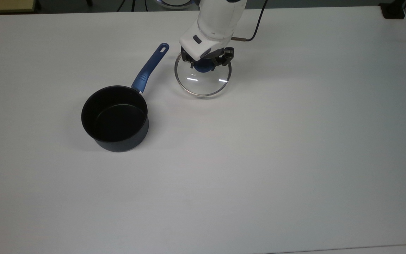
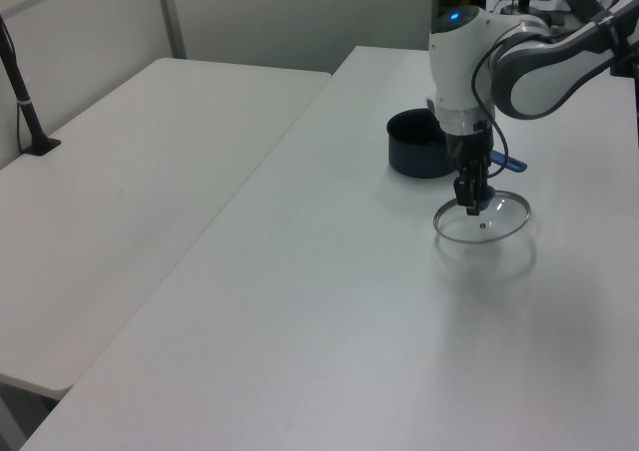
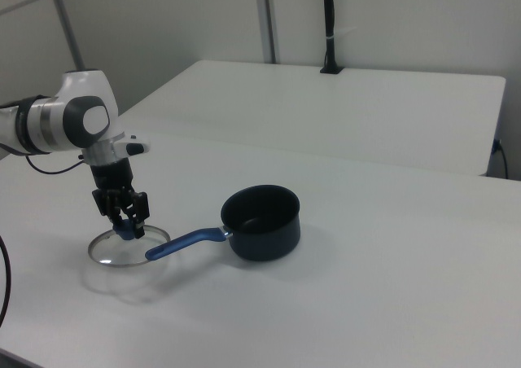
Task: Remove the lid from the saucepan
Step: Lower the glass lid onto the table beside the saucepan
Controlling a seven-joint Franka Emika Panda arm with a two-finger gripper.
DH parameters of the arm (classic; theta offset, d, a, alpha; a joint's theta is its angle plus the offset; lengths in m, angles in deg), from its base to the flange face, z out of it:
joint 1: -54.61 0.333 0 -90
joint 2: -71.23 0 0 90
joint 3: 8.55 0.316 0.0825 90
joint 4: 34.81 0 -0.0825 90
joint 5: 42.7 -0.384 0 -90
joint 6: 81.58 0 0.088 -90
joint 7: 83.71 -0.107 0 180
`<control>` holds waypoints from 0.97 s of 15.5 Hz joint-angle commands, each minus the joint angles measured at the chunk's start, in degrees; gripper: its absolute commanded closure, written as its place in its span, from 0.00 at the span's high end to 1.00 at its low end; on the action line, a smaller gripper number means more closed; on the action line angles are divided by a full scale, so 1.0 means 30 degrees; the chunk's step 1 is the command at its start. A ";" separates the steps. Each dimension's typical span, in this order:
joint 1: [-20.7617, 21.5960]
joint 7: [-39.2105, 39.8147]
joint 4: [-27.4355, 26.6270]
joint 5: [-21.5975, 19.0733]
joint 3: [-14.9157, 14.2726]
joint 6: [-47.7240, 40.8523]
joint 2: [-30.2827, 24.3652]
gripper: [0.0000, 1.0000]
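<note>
- Three views, top view first: small round dark navy saucepan [image 1: 115, 120] with black inside, uncovered, standing on the white table [image 1: 294, 141]; long blue handle [image 1: 150, 68] with end slot pointing up and to the top view's right.
- Round clear glass lid [image 1: 203, 79] with thin metal rim, off the pan, just beside the handle's end on the top view's right, not touching it; whether resting on the table or held just above, cannot tell.
- Black two-finger gripper [image 1: 206, 64] under the white arm [image 1: 217, 21], straight over the lid, fingers clamped on the blue round knob [image 1: 203, 67] at the lid's centre.
- Black cable [image 1: 256, 30] off the wrist toward the table's far edge.
- Left view: lid [image 2: 482, 219] at the left view's lower right of the saucepan [image 2: 419, 144], roughly level, small vent hole visible in the glass.
- Gripper [image 2: 469, 200] pointing down, closed around the knob [image 2: 481, 204]; handle [image 2: 505, 162] partly hidden behind the arm [image 2: 464, 62].
- Second white table [image 2: 120, 192] at the left view's left, black post [image 2: 25, 102] standing on it.
- Right view: saucepan [image 3: 262, 221] near centre, handle [image 3: 186, 243] reaching toward the left view's... no, the right view's left, its end overlapping the lid's rim as seen.
- Lid [image 3: 126, 250] low over the table [image 3: 391, 286], faint shadow below; gripper [image 3: 124, 220] gripping the knob [image 3: 124, 231] from above.
</note>
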 commanded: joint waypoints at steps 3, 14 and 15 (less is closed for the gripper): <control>0.0571 -0.0007 -0.0298 0.0642 -0.0037 0.0417 0.0142 0.61; 0.0779 -0.0007 -0.0327 0.0906 -0.0037 0.0358 0.0993 0.61; 0.0866 0.0022 -0.0327 0.0964 -0.0008 0.0329 0.0993 0.61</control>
